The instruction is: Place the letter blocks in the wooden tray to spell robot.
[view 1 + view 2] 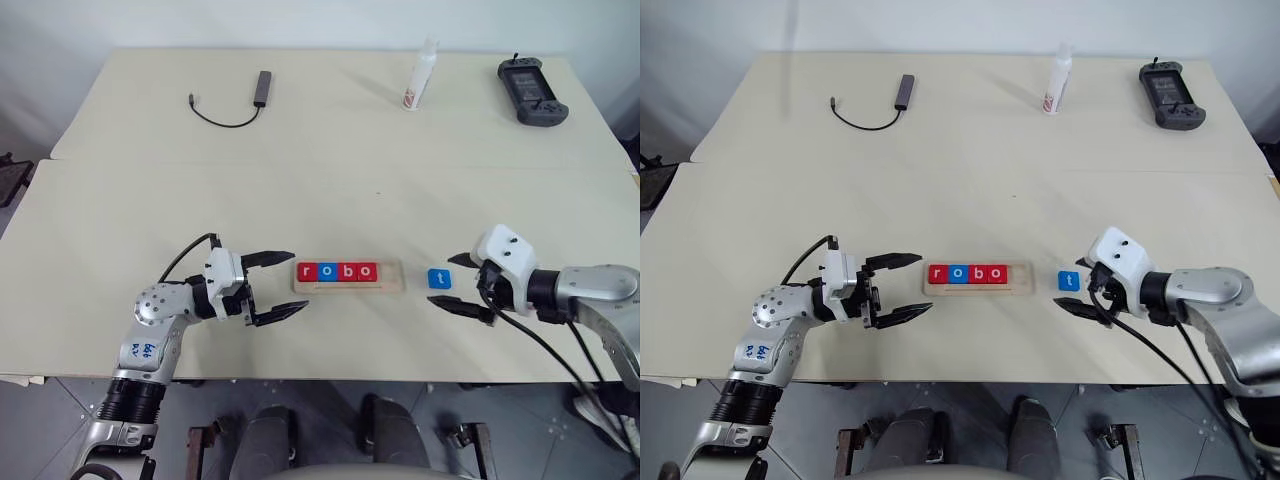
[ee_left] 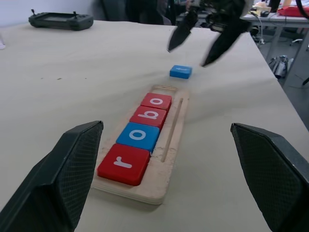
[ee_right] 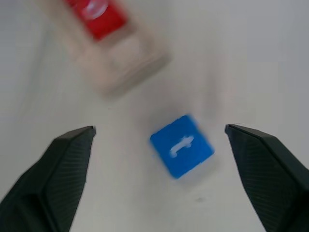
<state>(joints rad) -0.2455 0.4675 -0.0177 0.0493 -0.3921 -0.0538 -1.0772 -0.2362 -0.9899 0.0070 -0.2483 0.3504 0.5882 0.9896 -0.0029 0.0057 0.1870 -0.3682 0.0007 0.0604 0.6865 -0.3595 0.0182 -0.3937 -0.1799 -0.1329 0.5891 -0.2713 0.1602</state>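
The wooden tray [image 1: 394, 277] lies near the table's front edge. In it sit a red r [image 1: 306, 271], a blue o [image 1: 326, 271], a red b [image 1: 346, 271] and a red o [image 1: 366, 271] side by side, and its right end is bare. A blue t block [image 1: 439, 279] lies flat on the table just right of the tray. My right gripper [image 3: 160, 127] hangs open over it, one finger on each side, touching nothing. At the tray's left end my left gripper [image 1: 926, 282] is level and open, holding nothing.
At the back of the table lie a grey USB hub with a black cable [image 1: 262, 87], a white squeeze bottle [image 1: 420, 75] and a black handheld controller [image 1: 533, 90]. A seam between two tabletops [image 1: 330, 160] runs across the middle.
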